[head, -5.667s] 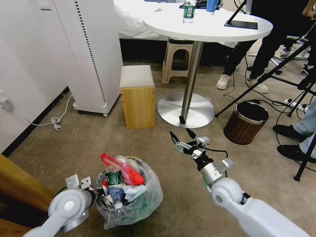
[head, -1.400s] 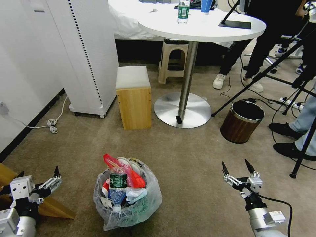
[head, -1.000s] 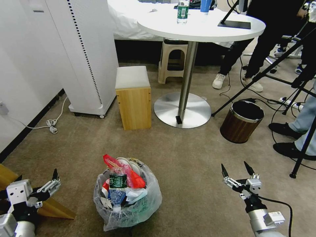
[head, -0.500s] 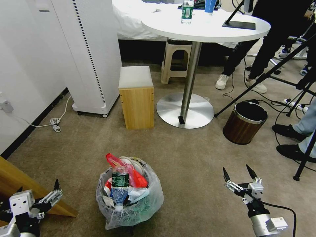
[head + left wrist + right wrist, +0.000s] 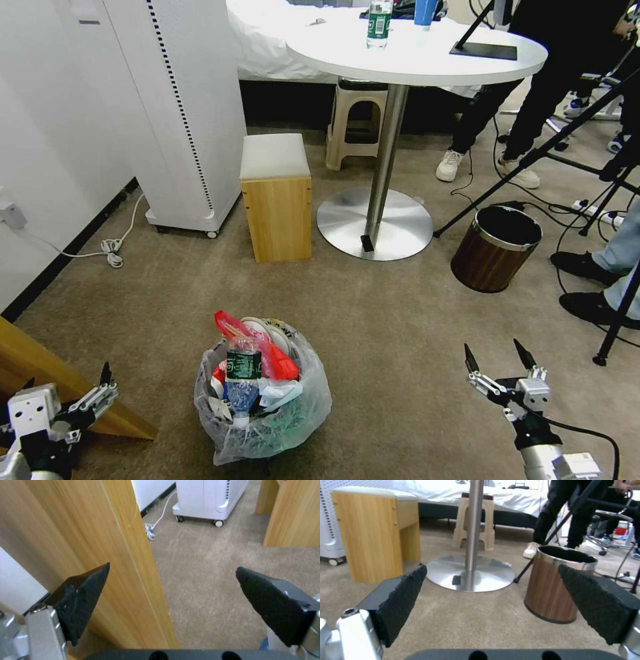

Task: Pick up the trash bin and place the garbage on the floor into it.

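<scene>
Both arms have drawn back from the full trash bin (image 5: 261,400): left gripper (image 5: 67,393) and right gripper (image 5: 501,363) hang wide, empty; task looks finished.

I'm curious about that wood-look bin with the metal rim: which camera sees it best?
The right wrist view: the wood-look bin stands close and large between the open right pincer's fingers. The head view shows it whole but farther off.

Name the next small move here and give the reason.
Probably none beyond holding both arms low and clear: the task looks finished. The trash bin stands on the beige carpet heaped with garbage, and no litter shows on the carpet around it. The left gripper and right gripper sit to either side of the bin, jaws open and empty.
</scene>
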Robot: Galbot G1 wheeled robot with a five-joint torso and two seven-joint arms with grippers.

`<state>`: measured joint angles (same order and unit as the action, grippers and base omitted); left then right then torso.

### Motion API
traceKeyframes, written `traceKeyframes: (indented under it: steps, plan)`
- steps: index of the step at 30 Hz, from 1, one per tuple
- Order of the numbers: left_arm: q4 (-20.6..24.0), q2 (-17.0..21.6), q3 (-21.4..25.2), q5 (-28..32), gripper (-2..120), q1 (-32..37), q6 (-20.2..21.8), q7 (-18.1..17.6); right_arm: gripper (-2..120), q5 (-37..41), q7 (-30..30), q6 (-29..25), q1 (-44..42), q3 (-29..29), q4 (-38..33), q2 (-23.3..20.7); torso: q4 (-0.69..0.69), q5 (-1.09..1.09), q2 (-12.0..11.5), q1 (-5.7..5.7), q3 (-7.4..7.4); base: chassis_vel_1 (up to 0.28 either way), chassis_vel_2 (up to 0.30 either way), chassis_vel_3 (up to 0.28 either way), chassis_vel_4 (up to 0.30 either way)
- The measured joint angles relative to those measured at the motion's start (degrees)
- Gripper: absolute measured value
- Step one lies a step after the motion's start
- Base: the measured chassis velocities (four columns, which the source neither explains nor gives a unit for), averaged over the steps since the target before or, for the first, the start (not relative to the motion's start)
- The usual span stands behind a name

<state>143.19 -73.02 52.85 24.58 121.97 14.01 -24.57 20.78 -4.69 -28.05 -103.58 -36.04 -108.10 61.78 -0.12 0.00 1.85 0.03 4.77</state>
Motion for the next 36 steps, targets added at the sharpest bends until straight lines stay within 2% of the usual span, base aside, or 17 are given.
traceKeyframes:
  steps: [17,27,36]
  plan:
    - [0.2,0.5,-0.4,0.0,100,-0.2,-0.6,-1.1,100,-1.1,-0.4,0.3,-0.6,-0.3,-0.7,1.2,-0.01,0.00,0.0,0.00,0.00,0.000,0.000,0.000,0.000]
    - [0.2,0.6,-1.0,-0.1,100,-0.5,-0.9,-1.2,100,-3.2,-0.9,0.1,-0.7,1.3,0.3,3.8,-0.01,0.00,0.0,0.00,0.00,0.000,0.000,0.000,0.000]
    - [0.1,0.6,-1.3,-0.6,100,-0.6,-0.6,-1.3,100,-3.9,-1.6,0.2,-0.8,1.2,0.2,3.5,-0.01,0.00,0.0,0.00,0.00,0.000,0.000,0.000,0.000]
